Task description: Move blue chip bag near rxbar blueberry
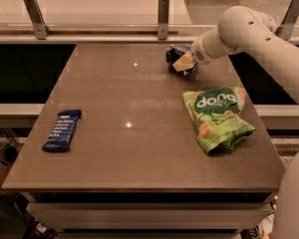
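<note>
The small navy foil blue chip bag (174,53) sits at my gripper (184,63), far right; whether I hold it I cannot tell. Next, carry it to the slim dark-blue rxbar blueberry (63,129), near left.

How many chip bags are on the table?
2. The blue chip bag lies near the far edge, with the hand at it; the green bag lies on the right side.

The gripper (184,63) is at the far right of the bench (129,88), against the blue chip bag (173,53). From there to the rxbar blueberry (62,129) at the near left, the bench surface is open. The green bag (217,116) blocks the right side. Railing posts (163,16) border the far edge.
</note>
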Controlling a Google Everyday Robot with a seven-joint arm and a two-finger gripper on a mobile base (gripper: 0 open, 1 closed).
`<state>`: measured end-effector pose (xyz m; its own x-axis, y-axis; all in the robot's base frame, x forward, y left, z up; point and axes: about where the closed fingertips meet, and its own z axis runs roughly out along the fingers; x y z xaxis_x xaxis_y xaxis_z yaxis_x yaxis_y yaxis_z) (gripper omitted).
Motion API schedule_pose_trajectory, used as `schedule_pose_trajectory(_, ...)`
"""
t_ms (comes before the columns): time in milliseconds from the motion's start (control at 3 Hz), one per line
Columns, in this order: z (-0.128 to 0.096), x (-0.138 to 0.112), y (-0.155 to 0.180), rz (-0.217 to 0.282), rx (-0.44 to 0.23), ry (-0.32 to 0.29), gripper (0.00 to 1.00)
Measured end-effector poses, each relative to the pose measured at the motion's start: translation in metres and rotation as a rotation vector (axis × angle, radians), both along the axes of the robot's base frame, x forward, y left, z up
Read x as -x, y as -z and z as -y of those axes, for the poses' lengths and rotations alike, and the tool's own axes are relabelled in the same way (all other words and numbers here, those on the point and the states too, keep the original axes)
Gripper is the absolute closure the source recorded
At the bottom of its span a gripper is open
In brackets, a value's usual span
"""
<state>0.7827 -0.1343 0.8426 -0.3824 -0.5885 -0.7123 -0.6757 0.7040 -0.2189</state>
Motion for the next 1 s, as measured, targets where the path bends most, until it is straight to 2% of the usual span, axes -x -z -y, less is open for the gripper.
schedule_pose_trajectory(667,0.007,0.043,-0.044,0.013,-0.047,-0.021,1.00)
schedule_pose_trajectory(1000,-0.008,0.062,-0.064,0.017,-0.080,-0.081,1.00)
